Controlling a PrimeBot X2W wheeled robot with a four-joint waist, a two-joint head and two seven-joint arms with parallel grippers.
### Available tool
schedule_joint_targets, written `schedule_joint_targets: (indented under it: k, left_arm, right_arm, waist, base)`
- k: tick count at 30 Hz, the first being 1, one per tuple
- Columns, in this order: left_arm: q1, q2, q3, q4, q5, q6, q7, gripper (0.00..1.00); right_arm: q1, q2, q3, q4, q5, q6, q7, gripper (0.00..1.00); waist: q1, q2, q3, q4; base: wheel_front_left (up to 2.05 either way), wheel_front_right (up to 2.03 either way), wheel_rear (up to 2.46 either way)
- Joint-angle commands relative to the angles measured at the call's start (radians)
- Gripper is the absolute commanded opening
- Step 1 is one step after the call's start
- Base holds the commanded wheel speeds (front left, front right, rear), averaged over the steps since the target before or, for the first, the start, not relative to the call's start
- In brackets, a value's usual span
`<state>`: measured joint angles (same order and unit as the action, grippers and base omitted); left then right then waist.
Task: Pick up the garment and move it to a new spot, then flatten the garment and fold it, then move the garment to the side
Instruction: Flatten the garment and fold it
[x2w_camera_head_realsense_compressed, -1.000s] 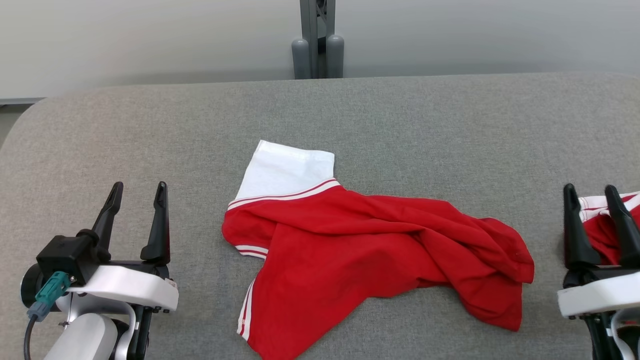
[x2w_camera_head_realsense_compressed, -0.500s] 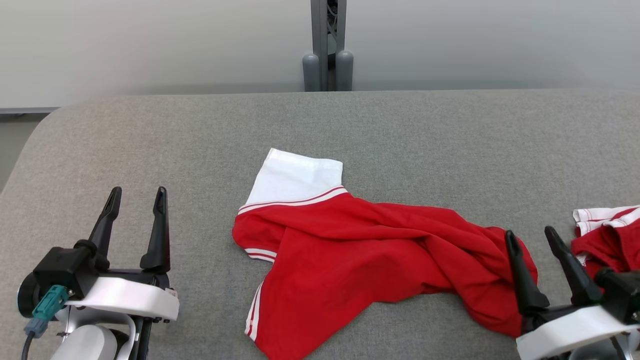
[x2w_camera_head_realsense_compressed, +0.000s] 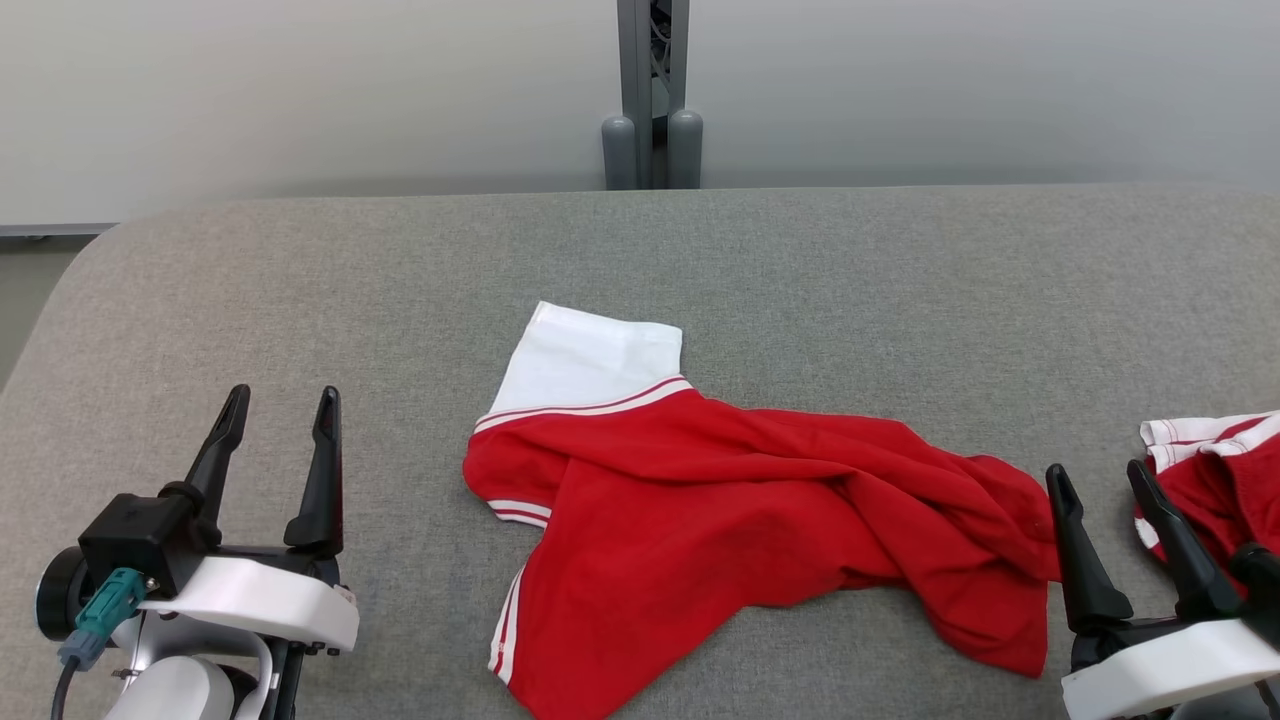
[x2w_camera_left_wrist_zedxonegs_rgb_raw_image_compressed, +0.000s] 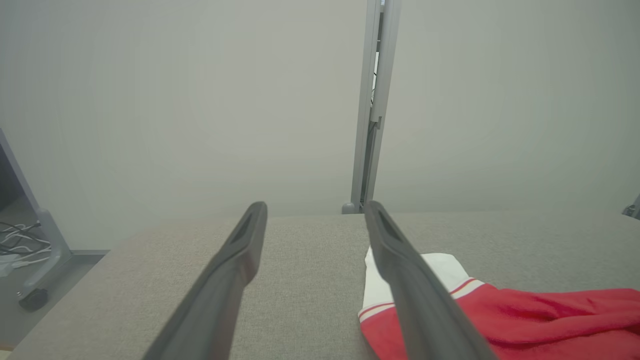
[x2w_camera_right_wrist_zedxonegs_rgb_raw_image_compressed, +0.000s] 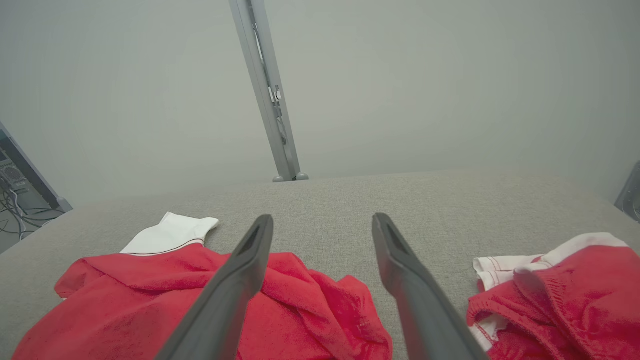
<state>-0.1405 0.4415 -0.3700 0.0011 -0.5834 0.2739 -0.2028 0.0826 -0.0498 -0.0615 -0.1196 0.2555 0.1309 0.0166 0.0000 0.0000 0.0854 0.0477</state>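
Fingers (x2w_camera_head_realsense_compressed: 322, 450) are held wide apart and empty on left gripper (x2w_camera_head_realsense_compressed: 282, 396) and right gripper (x2w_camera_head_realsense_compressed: 1097, 472), the latter positioned just beside the crumpled red garment (x2w_camera_head_realsense_compressed: 720, 500) on the desk (x2w_camera_head_realsense_compressed: 850, 280).

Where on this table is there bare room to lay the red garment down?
The far strip of the table, between the garment and the post, is bare. So is the patch between the left hand and the garment. Crowded: near right, where the right hand sits between it and a second garment.
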Motion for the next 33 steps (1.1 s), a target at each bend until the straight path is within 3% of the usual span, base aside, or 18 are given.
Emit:
schedule_joint_targets:
  k: [1,8,17,21,22,28,33]
  left_arm:
    - [0.006,0.005,-0.001,-0.003,0.001,0.002,0.002,1.0]
    - [-0.013,0.008,-0.018,-0.005,-0.004,-0.015,0.017,1.0]
    - [-0.15,0.009,-0.121,0.033,-0.037,-0.139,0.188,1.0]
    - [-0.255,-0.016,-0.145,0.13,-0.072,-0.206,0.249,1.0]
    - [-0.255,-0.016,-0.145,0.13,-0.072,-0.206,0.249,1.0]
    - [-0.435,-0.057,-0.157,0.361,-0.124,-0.31,0.324,1.0]
    - [-0.574,-0.077,-0.159,0.56,-0.143,-0.363,0.348,1.0]
  right_arm:
    - [0.001,-0.003,-0.004,-0.004,0.01,0.0,-0.008,1.0]
    - [-0.015,-0.002,0.005,-0.008,0.016,0.0,-0.004,1.0]
    - [-0.021,-0.003,0.014,-0.027,0.011,0.0,0.018,1.0]
    - [-0.042,-0.003,0.022,-0.034,0.02,0.0,0.004,1.0]
    - [-0.042,-0.003,0.022,-0.034,0.02,0.0,0.004,1.0]
    - [-0.082,-0.003,0.054,-0.031,0.028,0.0,-0.02,1.0]
    - [-0.119,-0.002,0.082,-0.015,0.037,0.0,-0.043,1.0]
  waist:
    - [0.0,0.0,0.002,0.002]
    - [0.0,0.0,0.013,0.001]
    - [0.0,0.0,0.088,-0.052]
    - [0.0,0.0,0.142,-0.093]
    - [0.0,0.0,0.142,-0.093]
    - [0.0,0.0,0.238,-0.154]
    - [0.0,0.0,0.306,-0.194]
  base:
    - [0.0,0.0,0.0]
    - [0.0,0.0,0.0]
    - [0.0,0.0,0.0]
    - [0.0,0.0,0.0]
    - [0.0,0.0,0.0]
    - [0.0,0.0,0.0]
    - [0.0,0.0,0.0]
